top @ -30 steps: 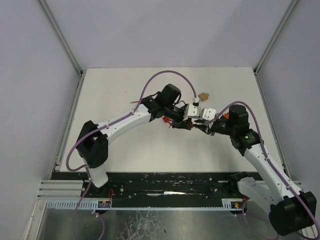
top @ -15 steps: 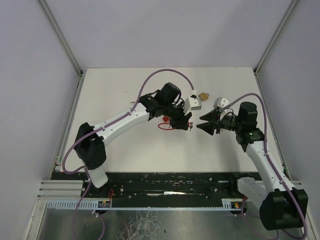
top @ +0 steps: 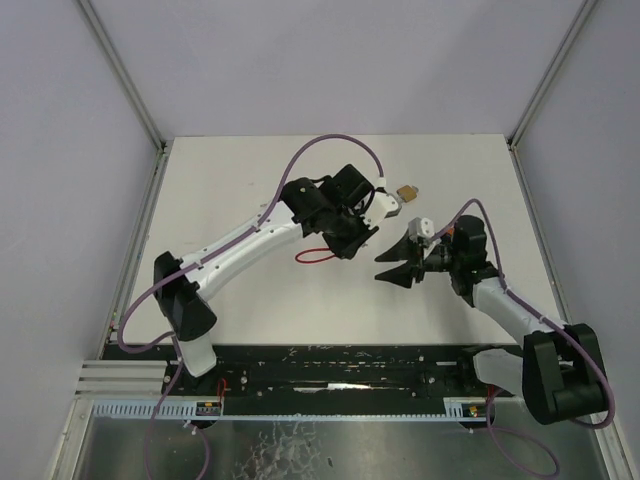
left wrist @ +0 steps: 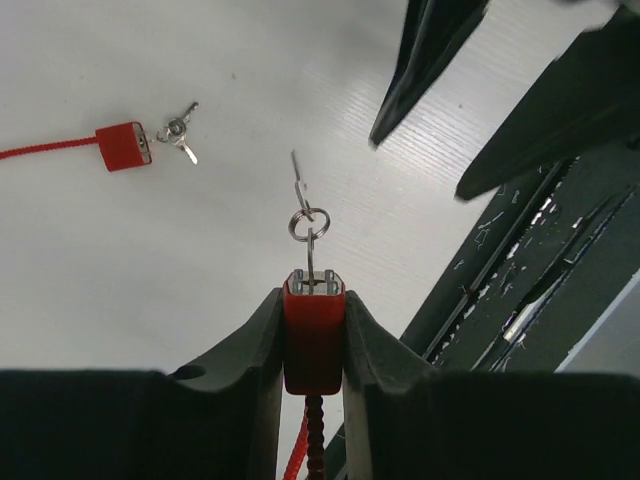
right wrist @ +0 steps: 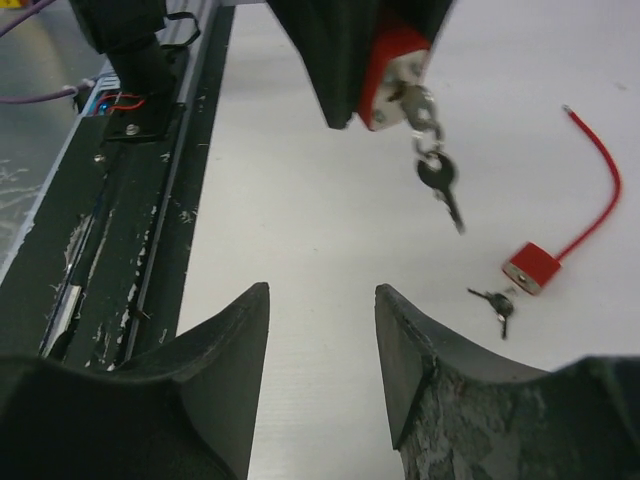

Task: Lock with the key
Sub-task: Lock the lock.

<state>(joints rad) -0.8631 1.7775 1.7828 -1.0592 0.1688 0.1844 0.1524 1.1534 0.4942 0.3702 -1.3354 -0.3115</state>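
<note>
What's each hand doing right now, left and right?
Left hand: closed on the red cable padlock, with a small dark-headed key dangling from it.
Right hand: open, holding nothing.

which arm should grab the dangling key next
Likely right. The right gripper is open, empty and facing the key, which hangs from the red block the left gripper is shut on.

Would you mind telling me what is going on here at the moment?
The left end effector is shut on a red cable padlock, and a key dangles from the padlock's key ring above the table. The right end effector is open and empty, facing that key from a little way off. A second padlock with keys lies on the table. No key is in that one yet.
</note>
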